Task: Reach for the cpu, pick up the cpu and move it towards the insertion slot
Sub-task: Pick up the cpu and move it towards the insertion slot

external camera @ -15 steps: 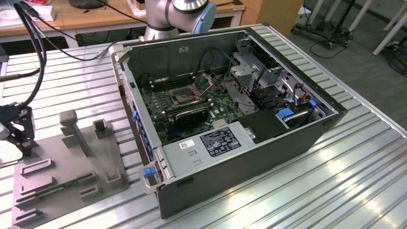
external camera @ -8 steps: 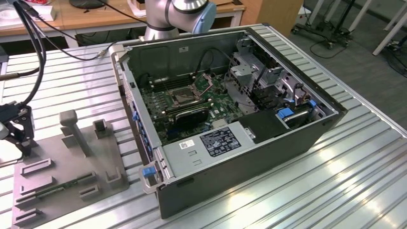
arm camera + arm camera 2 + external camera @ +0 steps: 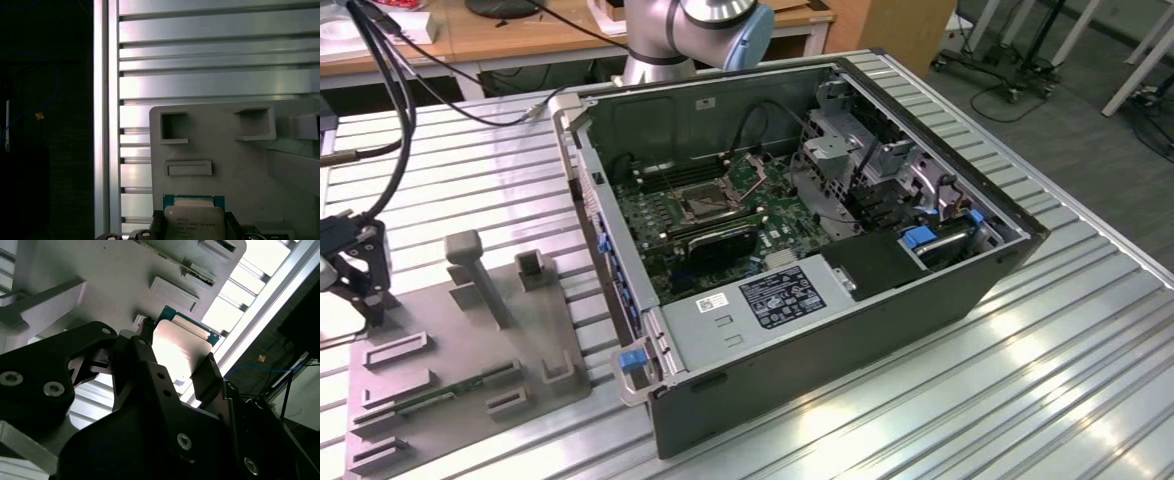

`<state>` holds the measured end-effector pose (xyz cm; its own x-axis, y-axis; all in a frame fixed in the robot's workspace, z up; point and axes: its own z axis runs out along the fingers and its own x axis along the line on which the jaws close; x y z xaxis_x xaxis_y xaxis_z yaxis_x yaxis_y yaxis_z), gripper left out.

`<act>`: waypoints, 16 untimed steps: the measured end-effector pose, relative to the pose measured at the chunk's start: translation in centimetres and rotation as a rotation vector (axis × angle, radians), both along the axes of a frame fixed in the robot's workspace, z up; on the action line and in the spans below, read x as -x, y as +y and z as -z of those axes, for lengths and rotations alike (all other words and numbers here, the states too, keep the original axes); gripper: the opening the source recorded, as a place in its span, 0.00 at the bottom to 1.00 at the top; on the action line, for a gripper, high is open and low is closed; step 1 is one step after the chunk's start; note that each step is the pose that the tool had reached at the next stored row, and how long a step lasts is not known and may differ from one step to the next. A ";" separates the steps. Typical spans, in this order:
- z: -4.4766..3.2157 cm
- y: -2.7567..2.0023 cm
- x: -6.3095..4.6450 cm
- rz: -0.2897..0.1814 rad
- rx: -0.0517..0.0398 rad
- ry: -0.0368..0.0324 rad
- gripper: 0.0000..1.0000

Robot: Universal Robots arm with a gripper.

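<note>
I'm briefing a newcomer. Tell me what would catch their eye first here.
The open computer case dominates the exterior view's middle, its green board bare with the insertion slot on it. In the second wrist view the black claw grips the silvery cpu by two edges, with the grey tray behind it.

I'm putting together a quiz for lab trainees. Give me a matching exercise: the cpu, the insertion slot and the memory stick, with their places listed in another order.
Things:
1. cpu
2. insertion slot
3. memory stick

Places:
A. lying on the grey tray
B. clamped in the end effector
C. on the board inside the open computer case

Pairs: 1-B, 2-C, 3-A
</note>
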<state>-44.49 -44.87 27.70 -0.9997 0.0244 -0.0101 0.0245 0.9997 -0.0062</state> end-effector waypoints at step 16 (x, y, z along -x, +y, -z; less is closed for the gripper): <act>-0.93 0.00 0.0 0.000 0.0000 0.0000 0.55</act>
